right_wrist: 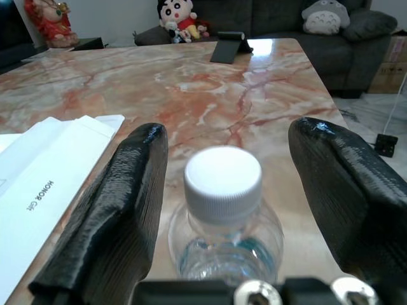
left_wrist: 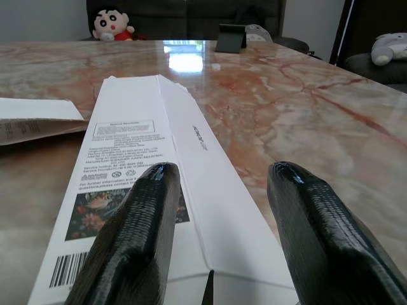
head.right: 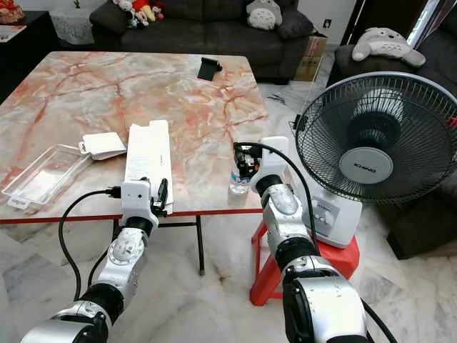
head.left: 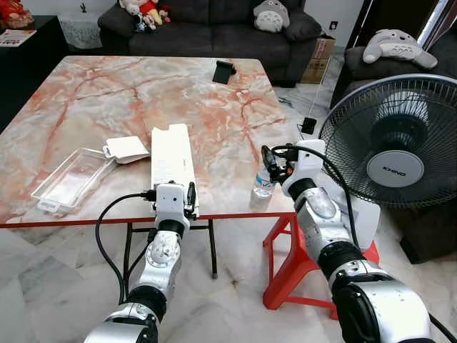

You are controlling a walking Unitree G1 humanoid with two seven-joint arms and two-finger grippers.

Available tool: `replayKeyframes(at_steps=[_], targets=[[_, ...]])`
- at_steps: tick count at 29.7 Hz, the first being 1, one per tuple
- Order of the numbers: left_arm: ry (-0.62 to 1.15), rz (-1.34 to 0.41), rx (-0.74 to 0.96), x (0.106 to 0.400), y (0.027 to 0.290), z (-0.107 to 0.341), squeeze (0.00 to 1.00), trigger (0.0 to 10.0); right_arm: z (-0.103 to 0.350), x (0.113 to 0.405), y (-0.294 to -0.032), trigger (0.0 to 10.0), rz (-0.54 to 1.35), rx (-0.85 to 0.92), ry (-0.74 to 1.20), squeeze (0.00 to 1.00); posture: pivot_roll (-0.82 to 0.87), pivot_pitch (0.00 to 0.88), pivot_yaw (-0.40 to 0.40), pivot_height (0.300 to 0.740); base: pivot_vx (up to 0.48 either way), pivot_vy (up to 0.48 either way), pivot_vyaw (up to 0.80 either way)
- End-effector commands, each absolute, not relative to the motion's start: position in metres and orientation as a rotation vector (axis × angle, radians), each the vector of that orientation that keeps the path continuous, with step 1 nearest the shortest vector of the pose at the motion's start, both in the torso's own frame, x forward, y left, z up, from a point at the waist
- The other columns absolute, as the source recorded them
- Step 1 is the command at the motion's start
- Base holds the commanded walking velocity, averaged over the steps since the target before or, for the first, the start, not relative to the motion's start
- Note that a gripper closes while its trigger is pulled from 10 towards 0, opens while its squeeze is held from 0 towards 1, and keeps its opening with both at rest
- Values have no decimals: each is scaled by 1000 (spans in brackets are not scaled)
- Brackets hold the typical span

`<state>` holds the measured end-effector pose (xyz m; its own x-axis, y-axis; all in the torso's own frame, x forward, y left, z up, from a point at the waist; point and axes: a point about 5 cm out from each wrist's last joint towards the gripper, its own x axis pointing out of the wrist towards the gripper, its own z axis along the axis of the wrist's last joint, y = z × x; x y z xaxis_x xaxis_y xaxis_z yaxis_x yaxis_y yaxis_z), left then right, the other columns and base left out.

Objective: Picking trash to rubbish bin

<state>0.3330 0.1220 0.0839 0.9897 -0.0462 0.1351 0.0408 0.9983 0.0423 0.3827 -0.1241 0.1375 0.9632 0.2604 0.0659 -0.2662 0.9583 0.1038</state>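
Trash lay along the near edge of the marble table [head.left: 107, 86]: a clear plastic tray [head.left: 68, 179] at nine o'clock, then the flat white box [head.left: 171, 153], where the left gripper [head.left: 173, 204] hovered, fingers spread. At three o'clock, the right gripper [head.left: 270, 163] straddled the water bottle [right_wrist: 222, 216], jaws wide. Closing off-centre could tip it floorward.

I am looking down at two silver arms with rounded, ribbed joints; the left arm [head.left: 158, 261] is carrying a white wrist block, a black cable looping off its side; the right arm [head.left: 332, 236] is wearing a matching white block and black cable; the fingers [left_wrist: 137, 238] are showing black, textured rubbery pads.
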Motion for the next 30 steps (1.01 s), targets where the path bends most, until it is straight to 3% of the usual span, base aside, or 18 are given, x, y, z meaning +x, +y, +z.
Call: replayKeyframes(at_steps=[1,16,17,18,19,21,30], targets=[[-149,-62,58,332,120,85,0,10000,139,385,-127,10000,253,114,-44,0,1,62,-89,740,0,0,0],[-157,-62,65,328,121,85,0,10000,138,386,-127,10000,248,123,-18,0,20,73,-97,740,0,0,0],[-157,-62,66,328,121,85,0,10000,139,386,-127,4745,251,126,-20,0,20,73,-97,740,0,0,0],[-157,-61,66,328,121,84,0,10000,139,386,-126,3020,255,128,-22,0,21,75,-96,740,0,0,0],[-157,-61,66,328,121,84,0,10000,139,386,-126,392,256,129,-24,0,21,75,-96,740,0,0,0],[-156,-61,67,327,121,84,0,10000,139,386,-126,0,257,131,-25,0,21,75,-96,740,0,0,0],[-150,-72,67,327,119,84,0,10000,138,385,-125,0,264,140,-25,0,19,77,-95,740,0,0,0]])
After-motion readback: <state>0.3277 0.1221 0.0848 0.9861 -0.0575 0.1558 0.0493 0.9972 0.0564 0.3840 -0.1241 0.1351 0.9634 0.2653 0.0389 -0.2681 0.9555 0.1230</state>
